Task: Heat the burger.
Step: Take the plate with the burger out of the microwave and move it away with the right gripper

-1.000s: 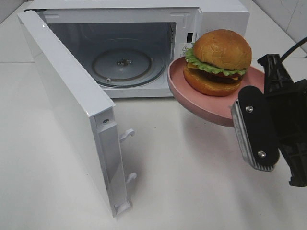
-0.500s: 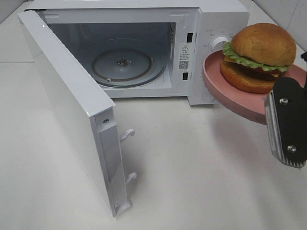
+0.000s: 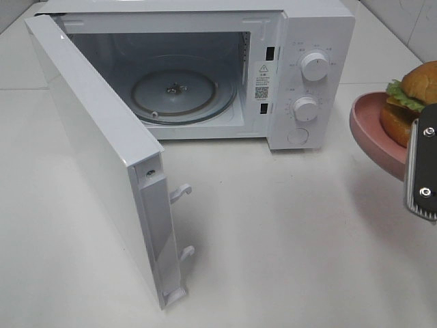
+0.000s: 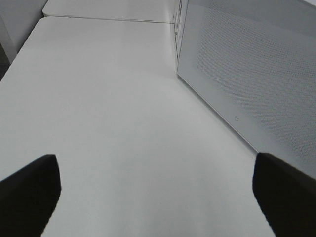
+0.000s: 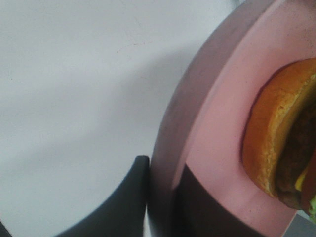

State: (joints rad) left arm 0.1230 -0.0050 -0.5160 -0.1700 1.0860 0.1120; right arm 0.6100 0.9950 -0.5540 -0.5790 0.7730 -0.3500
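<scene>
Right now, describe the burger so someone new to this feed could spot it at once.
Start at the white microwave with its door swung open, then look right past its two knobs to the frame edge. There the right claw holds a pink plate above the table; the burger sits on it, the only golden-brown, lettuce-fringed thing around.

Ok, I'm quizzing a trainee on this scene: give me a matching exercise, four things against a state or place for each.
Things:
1. burger
2. microwave door
3. left gripper
4. right gripper

States:
A. swung open
B. clamped on the plate rim
C. on the pink plate
D. jaws wide, holding nothing

Pairs: 1-C, 2-A, 3-D, 4-B
</scene>
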